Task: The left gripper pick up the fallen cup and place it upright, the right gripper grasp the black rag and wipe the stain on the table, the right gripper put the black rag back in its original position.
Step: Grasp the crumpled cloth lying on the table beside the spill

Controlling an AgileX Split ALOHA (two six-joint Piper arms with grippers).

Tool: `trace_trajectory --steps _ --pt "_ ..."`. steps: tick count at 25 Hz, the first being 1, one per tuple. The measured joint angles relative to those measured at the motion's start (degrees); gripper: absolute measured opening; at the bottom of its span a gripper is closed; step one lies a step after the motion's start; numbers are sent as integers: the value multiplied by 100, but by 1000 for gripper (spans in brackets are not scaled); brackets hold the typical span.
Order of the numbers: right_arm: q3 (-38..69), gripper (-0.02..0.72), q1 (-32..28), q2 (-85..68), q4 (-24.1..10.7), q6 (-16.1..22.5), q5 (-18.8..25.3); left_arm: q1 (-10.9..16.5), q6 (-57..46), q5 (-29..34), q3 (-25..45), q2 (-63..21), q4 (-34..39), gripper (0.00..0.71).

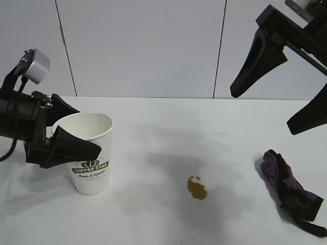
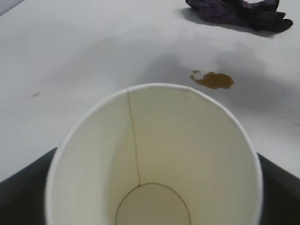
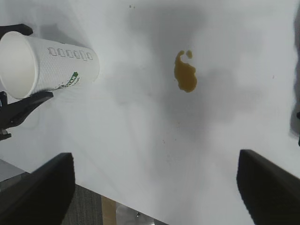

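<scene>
Evidently past the first step, or nearly so: can see the cup (image 1: 93, 153) standing upright on the desk (image 1: 153, 127), mouth up, close to the left edge, logo band facing the exterior camera. Can see the left gripper (image 1: 88, 130) straddling it, fingers apart, one in front of the wall and one behind the rim; from the right wrist view, seems to be no daylight between the nearer finger and the paper, so would judge the hold still clamped rather than let go. Remains only to let go and draw that arm clear without knocking the cup over. Nothing begun of the second step, judging by the layout: find the stain (image 1: 197, 188) untouched, a brown blot with its small drop just beside it, out on the bare middle of the desk toward the edge nearest the exterior camera, well apart from the cup. Find the black rag (image 1: 291, 189) lying loose by the right edge, bunched, dark purple folds showing, gripped by nothing. Find the right gripper (image 1: 263, 111) hanging high over the right part of the desk, above the rag and not touching it, fingers wide apart and empty. Left to do, then: grasp the rag, wipe the stain, return the rag beside the right edge.
</scene>
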Motion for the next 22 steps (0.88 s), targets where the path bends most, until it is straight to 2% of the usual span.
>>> trace_trajectory --steps 10,17,22 --pt "0 650 0 0 0 0 -11 0 -337 -66 0 0 585 666" --pt "0 650 0 0 0 0 -11 0 -922 -657 0 0 971 666" --pt "0 650 0 0 0 0 -11 0 -1261 -769 0 -32 1218 666"
